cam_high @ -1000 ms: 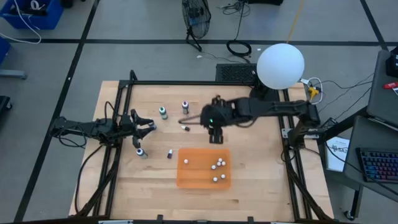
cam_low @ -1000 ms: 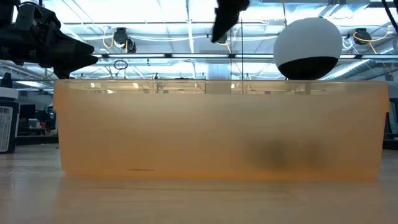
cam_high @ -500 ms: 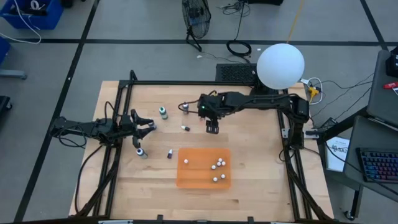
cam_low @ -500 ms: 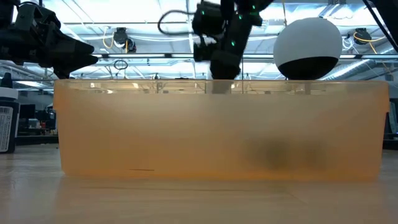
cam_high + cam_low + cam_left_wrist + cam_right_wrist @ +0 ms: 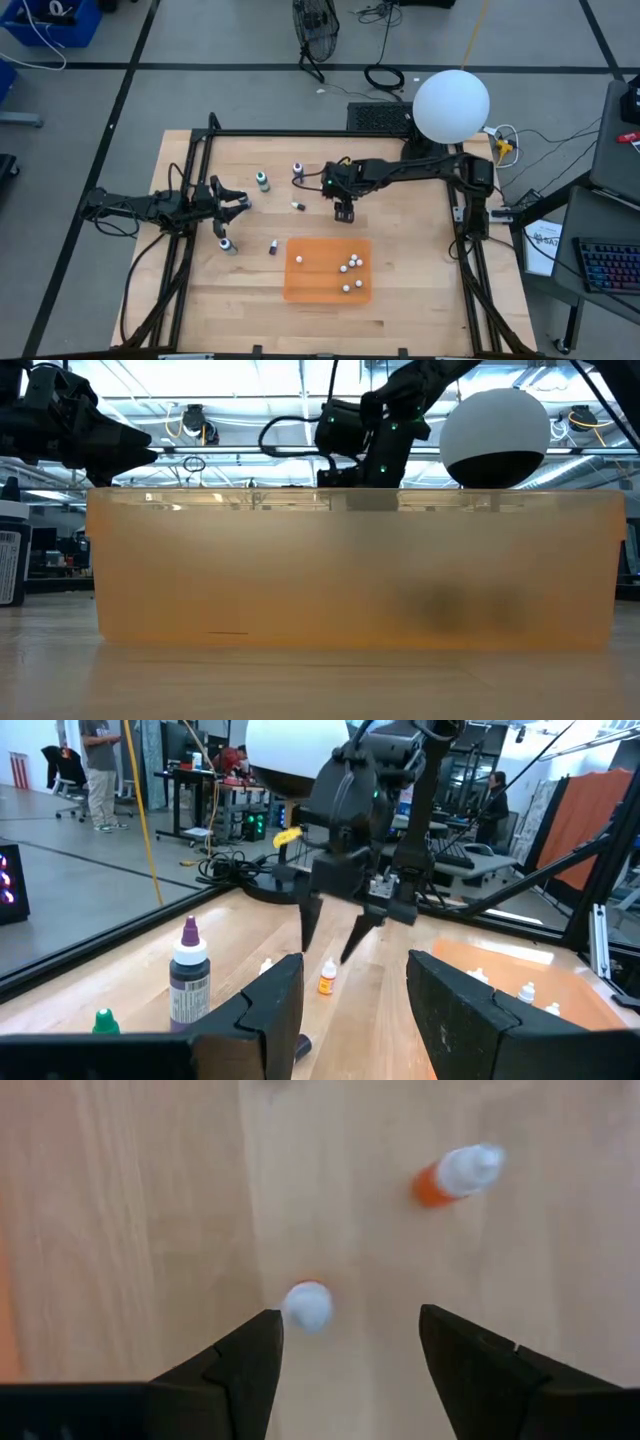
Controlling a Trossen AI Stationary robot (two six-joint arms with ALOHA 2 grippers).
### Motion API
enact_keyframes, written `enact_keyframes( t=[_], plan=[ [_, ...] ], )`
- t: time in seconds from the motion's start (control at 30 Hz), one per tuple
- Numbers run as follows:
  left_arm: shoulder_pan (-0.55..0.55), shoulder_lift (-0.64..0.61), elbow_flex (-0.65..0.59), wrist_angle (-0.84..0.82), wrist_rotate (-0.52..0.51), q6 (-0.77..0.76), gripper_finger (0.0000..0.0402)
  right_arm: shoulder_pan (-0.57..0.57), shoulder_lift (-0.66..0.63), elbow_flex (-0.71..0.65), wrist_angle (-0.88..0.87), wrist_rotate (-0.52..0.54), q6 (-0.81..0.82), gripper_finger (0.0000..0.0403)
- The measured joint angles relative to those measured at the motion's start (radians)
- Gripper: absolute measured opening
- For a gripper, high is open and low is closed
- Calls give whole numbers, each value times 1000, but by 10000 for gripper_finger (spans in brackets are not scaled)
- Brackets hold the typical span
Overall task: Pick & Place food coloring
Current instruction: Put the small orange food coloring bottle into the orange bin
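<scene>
Small dropper bottles of food coloring (image 5: pixel 262 180) stood scattered on the wooden table (image 5: pixel 400 270), left of and beyond the orange tray (image 5: pixel 295 290). Being tiny, light and easily toppled, each looked best pinched across its body, below the pale cap. The right gripper (image 5: pixel 344 213) hung with fingers spread just above one bottle (image 5: pixel 306 1306). It had moved nearer and lower than a second before. The left gripper (image 5: pixel 238 203) waited half open at the table's left edge, holding nothing.

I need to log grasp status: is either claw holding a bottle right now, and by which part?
Nothing is held. The right claw hangs open above the table near two small orange bottles; the left claw waits empty at the table's left.
</scene>
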Motion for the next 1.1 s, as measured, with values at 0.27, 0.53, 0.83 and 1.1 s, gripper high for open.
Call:
enact_keyframes(
  t=[0.27, 0.53, 0.83, 1.1],
  plan=[
    [0, 0, 0, 0, 0, 0, 182, 9, 72, 0, 10, -37, 2, 222],
    [0, 0, 0, 0, 0, 0, 182, 9, 74, 0, 20, -36, -7, 222],
    [0, 0, 0, 0, 0, 0, 182, 13, 74, 0, 22, -55, -4, 221],
    [0, 0, 0, 0, 0, 0, 182, 14, 74, 0, 25, -89, 5, 191]
  ],
)
